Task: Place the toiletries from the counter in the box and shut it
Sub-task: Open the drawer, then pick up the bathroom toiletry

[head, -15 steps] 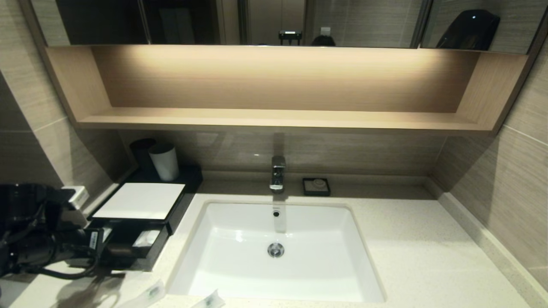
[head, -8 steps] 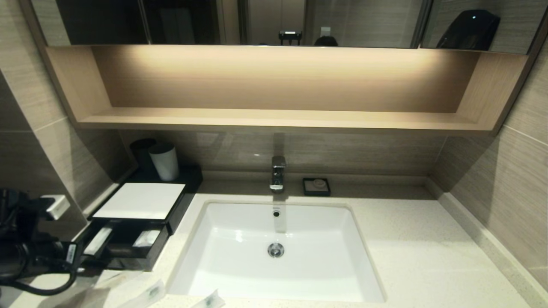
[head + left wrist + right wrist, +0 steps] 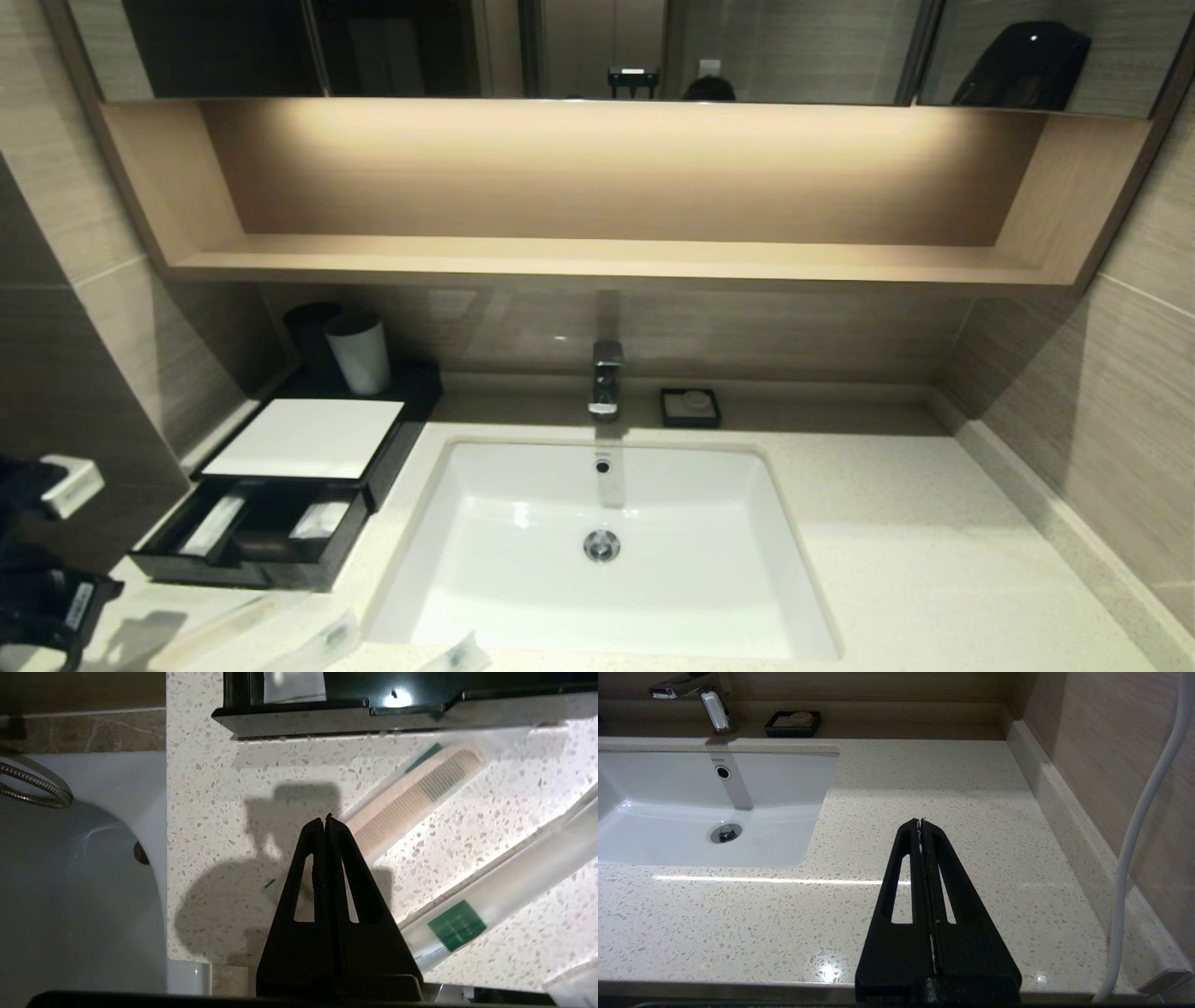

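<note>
Head view, box: the black box [image 3: 303,439] with the white top stands on the counter [image 3: 915,560] left of the basin [image 3: 607,551]; its drawer [image 3: 252,537] is pulled out, and whitish packets lie in two of its compartments.
Head view, toiletries: several wrapped packets lie on the counter in front of the drawer, one [image 3: 327,642] near the front edge, one [image 3: 457,655] half out of view.
Head view, left arm: only its dark body shows, at the far left edge beside the drawer.
Left wrist view, left gripper: the left gripper [image 3: 325,820] hangs above the counter, fingers pressed together and empty.
Left wrist view, toiletries: a wrapped comb [image 3: 411,798] lies just under the tip; a packet with a green label [image 3: 495,896] lies beside it.
Right wrist view, right gripper: the right gripper [image 3: 921,823] is parked over the bare counter right of the basin, fingers together, holding nothing.
Step in hand: I judge the left arm is coming to pick the next packet.
Next move: the fingers must first spread, then go down across the thin comb packet.
</note>
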`<state>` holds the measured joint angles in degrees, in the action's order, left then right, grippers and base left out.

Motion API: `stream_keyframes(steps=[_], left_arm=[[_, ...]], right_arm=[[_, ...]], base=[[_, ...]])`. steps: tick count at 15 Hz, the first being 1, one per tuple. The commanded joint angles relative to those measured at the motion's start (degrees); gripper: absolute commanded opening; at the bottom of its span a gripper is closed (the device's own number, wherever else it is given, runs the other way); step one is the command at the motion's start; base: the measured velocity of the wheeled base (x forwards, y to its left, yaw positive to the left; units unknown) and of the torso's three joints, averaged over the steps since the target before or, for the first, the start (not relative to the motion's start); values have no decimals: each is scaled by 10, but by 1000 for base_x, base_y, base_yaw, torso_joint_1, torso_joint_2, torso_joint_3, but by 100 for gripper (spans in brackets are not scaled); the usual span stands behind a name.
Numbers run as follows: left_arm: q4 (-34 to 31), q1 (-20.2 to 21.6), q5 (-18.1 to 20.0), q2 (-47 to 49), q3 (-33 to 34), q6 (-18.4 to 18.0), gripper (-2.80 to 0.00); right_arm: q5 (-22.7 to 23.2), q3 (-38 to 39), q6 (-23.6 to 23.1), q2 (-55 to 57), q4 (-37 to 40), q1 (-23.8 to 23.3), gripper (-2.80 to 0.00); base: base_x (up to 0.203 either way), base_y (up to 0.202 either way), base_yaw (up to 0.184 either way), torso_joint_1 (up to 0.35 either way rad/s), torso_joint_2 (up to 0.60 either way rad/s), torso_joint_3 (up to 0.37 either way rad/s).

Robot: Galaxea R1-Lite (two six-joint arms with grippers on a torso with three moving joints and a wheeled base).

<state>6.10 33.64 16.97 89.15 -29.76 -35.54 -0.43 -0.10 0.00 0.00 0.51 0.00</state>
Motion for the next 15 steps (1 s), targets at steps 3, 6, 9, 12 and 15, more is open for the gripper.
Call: stream_keyframes(steps=[3,6,9,12,15], left_arm=[[-30,61,31,21,1,-108,-280],[-47,62,50,34,3,-128,-280],[-57,64,52,57,9,-166,-280],[-57,71,50,81,9,-198,-280],[-57,76,48,102,5,-222,-280]], right_arm=[[0,0,0,0,0,0,-280],[0,0,0,0,0,0,-280],[0,0,0,0,0,0,-280],[0,0,0,0,0,0,-280],[0,0,0,0,0,0,-280]], base=[[0,0,0,0,0,0],[0,0,0,0,0,0],[0,0,0,0,0,0],[0,0,0,0,0,0],[0,0,0,0,0,0]])
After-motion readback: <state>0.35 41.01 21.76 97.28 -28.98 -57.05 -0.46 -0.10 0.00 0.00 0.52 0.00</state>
